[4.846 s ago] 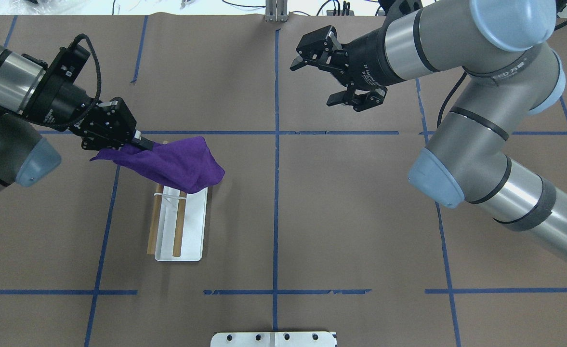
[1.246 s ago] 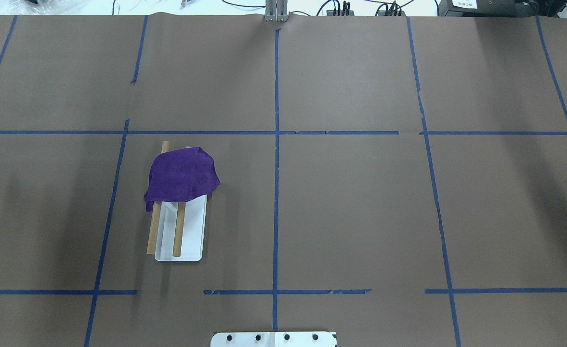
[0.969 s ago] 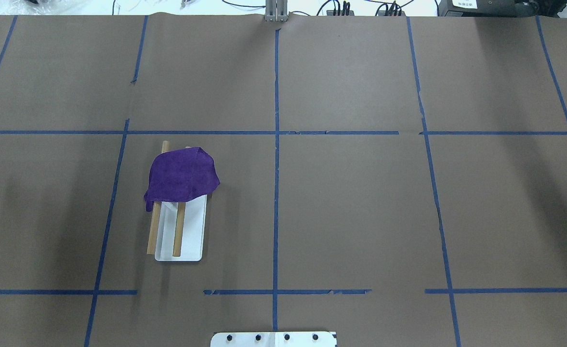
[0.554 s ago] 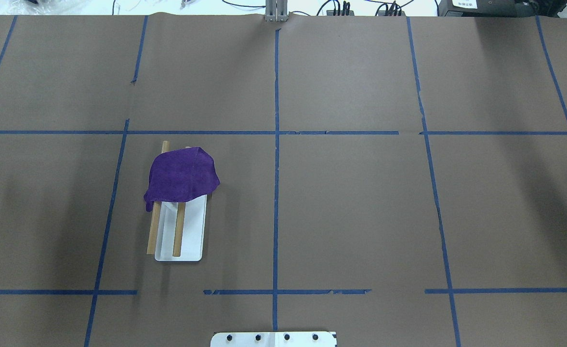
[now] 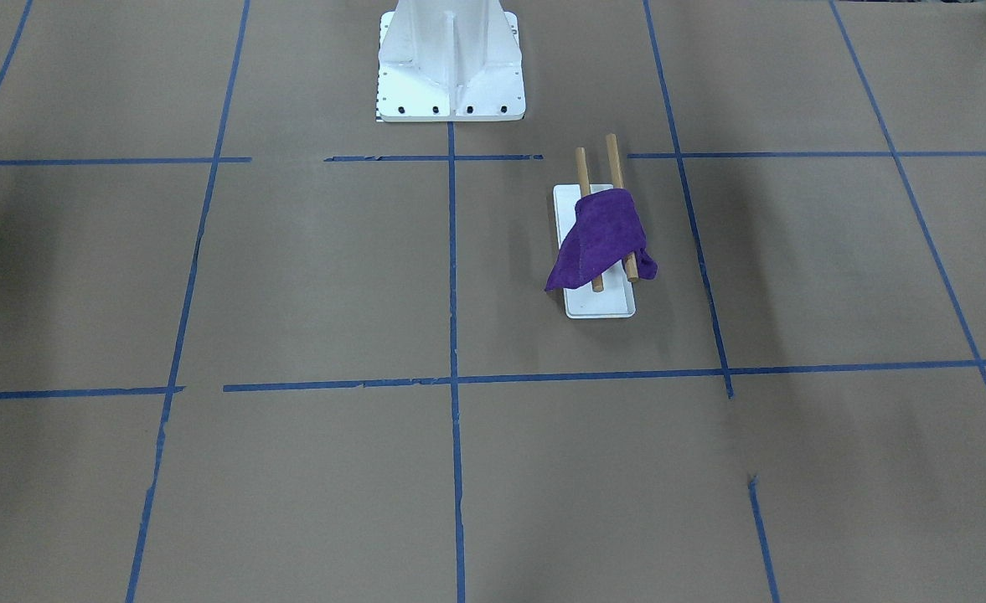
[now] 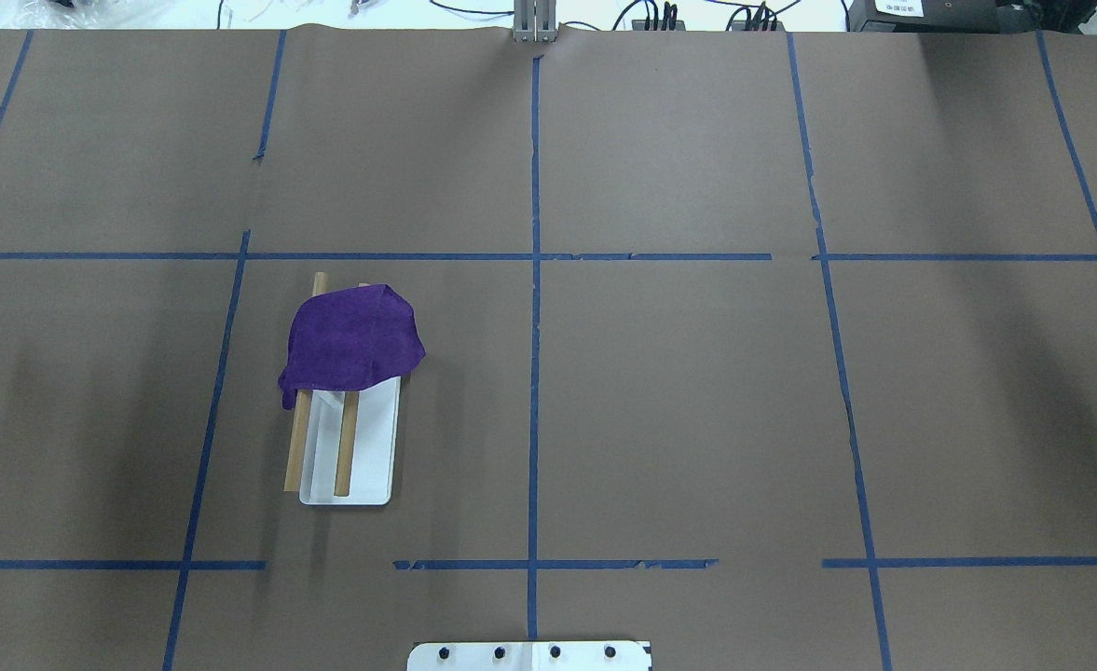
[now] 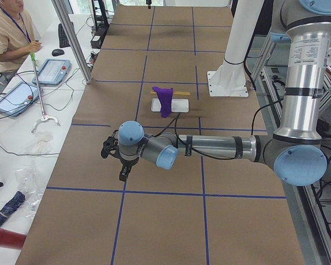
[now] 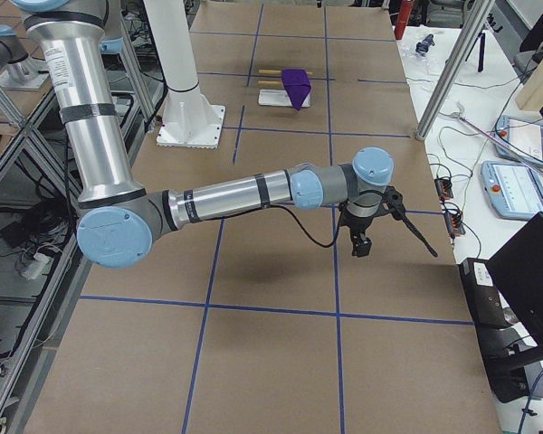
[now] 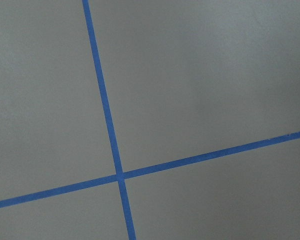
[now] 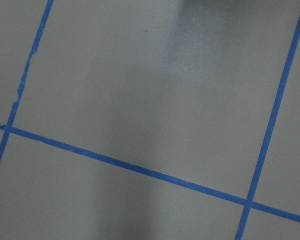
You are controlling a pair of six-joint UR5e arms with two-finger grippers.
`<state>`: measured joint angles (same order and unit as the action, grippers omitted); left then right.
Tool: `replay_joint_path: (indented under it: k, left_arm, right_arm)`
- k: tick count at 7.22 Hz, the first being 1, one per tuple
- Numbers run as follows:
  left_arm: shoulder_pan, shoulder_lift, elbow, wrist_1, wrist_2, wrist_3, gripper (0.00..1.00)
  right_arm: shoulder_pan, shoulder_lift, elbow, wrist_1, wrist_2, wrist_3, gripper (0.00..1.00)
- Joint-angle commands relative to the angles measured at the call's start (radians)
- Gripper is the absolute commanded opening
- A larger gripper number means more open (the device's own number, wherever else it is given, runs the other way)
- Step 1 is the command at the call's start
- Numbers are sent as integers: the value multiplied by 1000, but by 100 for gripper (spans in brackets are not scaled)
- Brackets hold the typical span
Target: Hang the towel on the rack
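Draping the rack point(image 6: 371, 447), towel point(image 6: 352, 340) hangs far from left claw point(image 7: 123, 175), right claw point(image 8: 360, 246) (state: cannot tell).

— What covers the table point(image 6: 697, 401)?
— Brown paper, gridded with blue tape lines point(image 6: 535, 373).
— And what stands on it?
— A small white-based rack with two light-brown wooden dowels point(image 6: 373, 447), on the robot's left half, and a large white ribbed metal pedestal point(image 5: 449, 59) at the robot's edge.

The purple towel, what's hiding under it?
Under the purple towel is the rack: two wooden dowels above a white base plate. The dowel ends poke out; the stretches the towel covers cannot be seen.
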<state>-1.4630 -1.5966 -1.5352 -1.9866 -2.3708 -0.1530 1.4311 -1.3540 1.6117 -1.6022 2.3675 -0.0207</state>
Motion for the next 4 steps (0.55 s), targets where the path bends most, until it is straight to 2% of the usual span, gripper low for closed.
replay_joint_path:
  k: [1, 2, 3, 4]
  left_arm:
    - [6, 1, 6, -11, -4, 6, 100]
    - [3, 18, 0, 0, -5, 6, 100]
    - [1, 15, 1, 47, -66, 6, 100]
    - [-3, 0, 4, 169, -97, 12, 100]
  right_arm:
    - [-3, -4, 5, -18, -16, 1, 100]
    - [-6, -2, -3, -19, -14, 1, 100]
    - [-6, -14, -9, -18, -13, 1, 100]
    - [-4, -51, -9, -12, -7, -14, 100]
